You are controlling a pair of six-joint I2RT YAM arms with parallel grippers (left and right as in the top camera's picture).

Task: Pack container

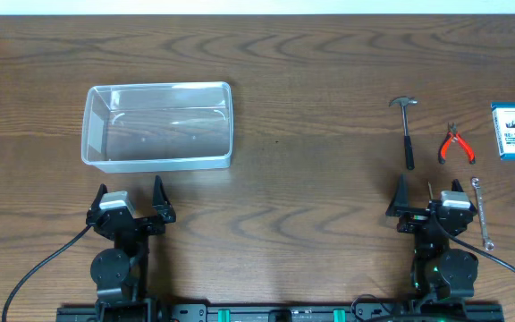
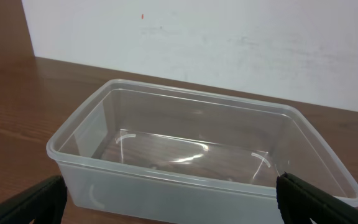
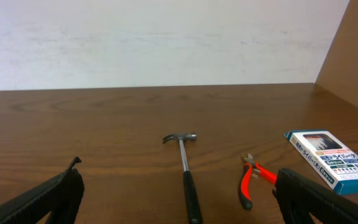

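On the left side of the worktop (image 1: 293, 54) the container (image 1: 157, 125) stands empty, just ahead of the left tool (image 1: 131, 190), which is released with its fingers wide apart. The right tool (image 1: 429, 183) is released too and holds nothing. I judge the first pick is the hammer (image 1: 408, 132), lying straight ahead of it. I would come down over the handle near its middle, one finger on each side, and close firmly. The pliers (image 1: 455, 145) lie near; I must not touch them.
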